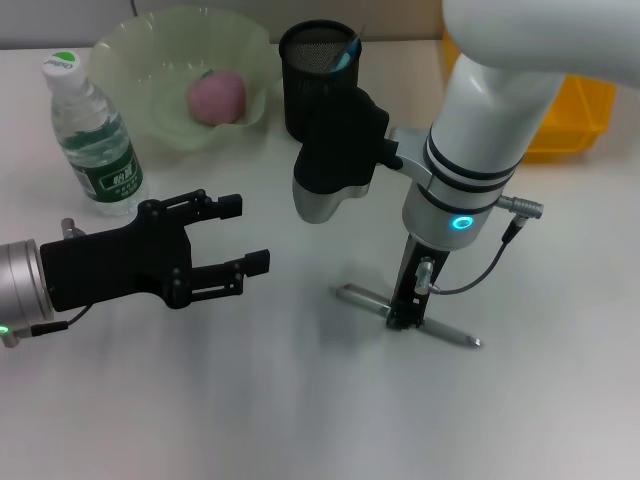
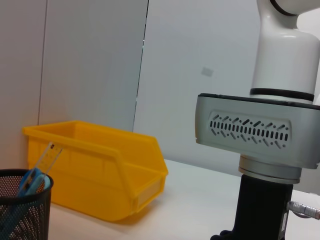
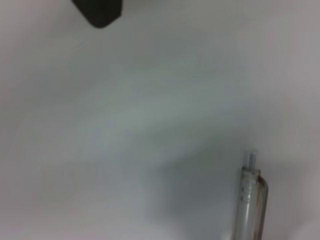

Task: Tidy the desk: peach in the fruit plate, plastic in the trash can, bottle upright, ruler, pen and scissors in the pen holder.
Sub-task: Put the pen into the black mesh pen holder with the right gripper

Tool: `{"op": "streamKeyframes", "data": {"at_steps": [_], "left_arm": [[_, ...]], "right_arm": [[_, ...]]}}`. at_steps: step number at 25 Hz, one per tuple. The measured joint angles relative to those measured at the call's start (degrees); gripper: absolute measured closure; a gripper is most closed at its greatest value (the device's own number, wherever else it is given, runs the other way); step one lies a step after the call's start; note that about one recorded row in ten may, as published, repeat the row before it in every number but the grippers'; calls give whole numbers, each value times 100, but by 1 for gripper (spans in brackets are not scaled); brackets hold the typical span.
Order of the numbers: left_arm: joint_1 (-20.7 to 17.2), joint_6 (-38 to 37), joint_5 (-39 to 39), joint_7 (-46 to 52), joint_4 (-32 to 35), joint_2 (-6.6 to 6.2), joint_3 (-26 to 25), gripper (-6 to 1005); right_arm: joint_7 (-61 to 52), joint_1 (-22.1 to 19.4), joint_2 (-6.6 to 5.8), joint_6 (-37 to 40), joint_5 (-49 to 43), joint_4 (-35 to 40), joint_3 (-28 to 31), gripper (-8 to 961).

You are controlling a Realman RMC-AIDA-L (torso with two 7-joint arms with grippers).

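Note:
A clear pen (image 1: 440, 328) lies flat on the white desk, right of centre. My right gripper (image 1: 404, 318) points straight down onto the pen's middle; the pen's push-button end shows in the right wrist view. My left gripper (image 1: 250, 235) hovers open and holds nothing, left of the pen. A pink peach (image 1: 216, 97) rests in the pale green fruit plate (image 1: 130, 60). The bottle (image 1: 95, 135) stands upright. The black mesh pen holder (image 1: 300, 90) holds blue-handled scissors (image 2: 30, 182) and a clear ruler (image 2: 48, 156). Some plastic shows.
A yellow bin (image 1: 580, 115) sits at the back right, also seen behind the pen holder (image 2: 22, 210) as the yellow bin (image 2: 95, 170) in the left wrist view. The right arm's white wrist (image 2: 257, 132) fills that view's other side.

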State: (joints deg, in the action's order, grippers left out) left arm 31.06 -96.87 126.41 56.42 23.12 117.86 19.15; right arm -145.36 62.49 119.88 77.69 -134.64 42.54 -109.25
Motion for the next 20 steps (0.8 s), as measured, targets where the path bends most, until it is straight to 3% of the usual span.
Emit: {"op": "streamKeyframes", "data": {"at_steps": [13,20], "left_arm": [[22,-7,-35,6,0,-7,-2,215],[11,-41,-177,13,0,-43,-9,215]], "right_arm": [[108,-100,-23,16,-1,112,170,835],[395,-516,-66,178,-390,653,1397,836]]}}
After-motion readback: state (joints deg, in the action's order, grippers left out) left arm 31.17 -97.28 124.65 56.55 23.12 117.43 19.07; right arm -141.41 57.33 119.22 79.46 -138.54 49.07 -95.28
